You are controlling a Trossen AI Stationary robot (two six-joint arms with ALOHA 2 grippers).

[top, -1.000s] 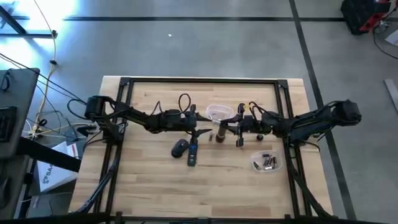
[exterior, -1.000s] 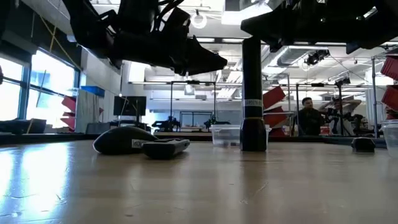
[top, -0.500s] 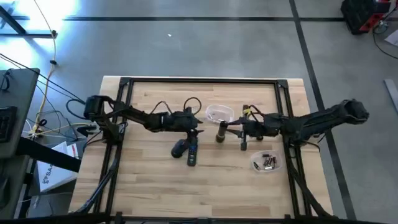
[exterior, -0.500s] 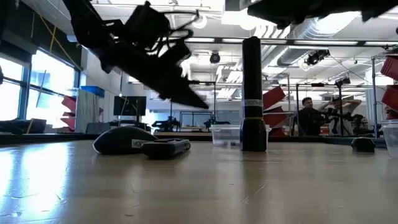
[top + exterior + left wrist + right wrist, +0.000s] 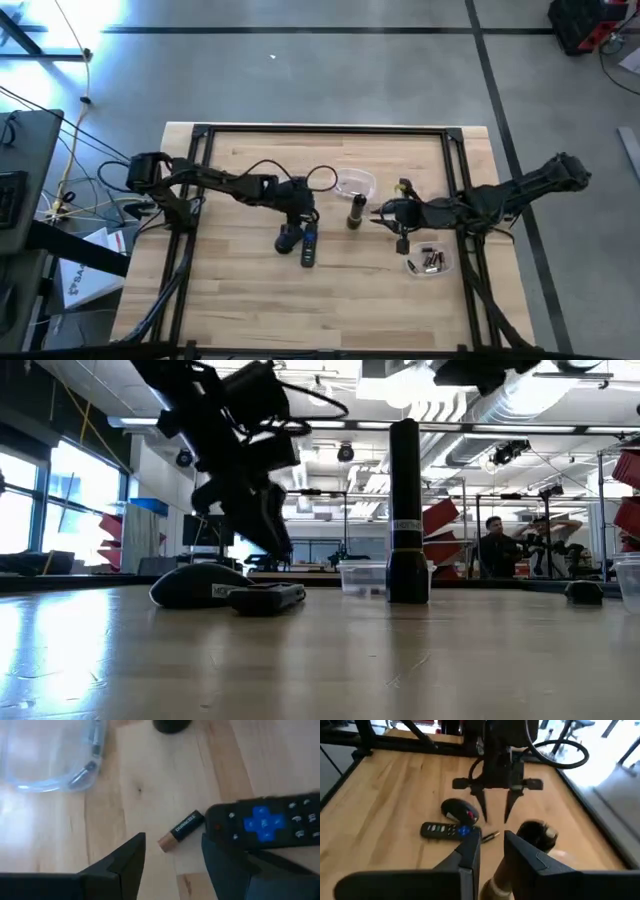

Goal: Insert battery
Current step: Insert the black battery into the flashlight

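A copper-and-black battery [image 5: 181,830] lies on its side on the wooden table, just beside the end of a black remote [image 5: 270,822] with blue buttons. My left gripper [image 5: 172,845] hangs open above it, fingers pointing down, one finger to each side and touching nothing; it also shows in the right wrist view [image 5: 494,807]. A dark mouse [image 5: 288,238] lies next to the remote [image 5: 308,248]. A black flashlight [image 5: 355,212] stands upright on its end. My right gripper [image 5: 492,847] is open, just right of the flashlight.
A clear plastic container [image 5: 355,185] sits behind the flashlight. A small clear tray [image 5: 430,262] holding several batteries lies near the right arm. A black frame rail [image 5: 320,130] runs around the table. Bare wood lies toward the near edge.
My left gripper has come down and toward the near edge, tipping from nearly level to pointing down over the remote and mouse. My right gripper has drawn back from the flashlight toward the table's right and near edges. The flashlight stays upright.
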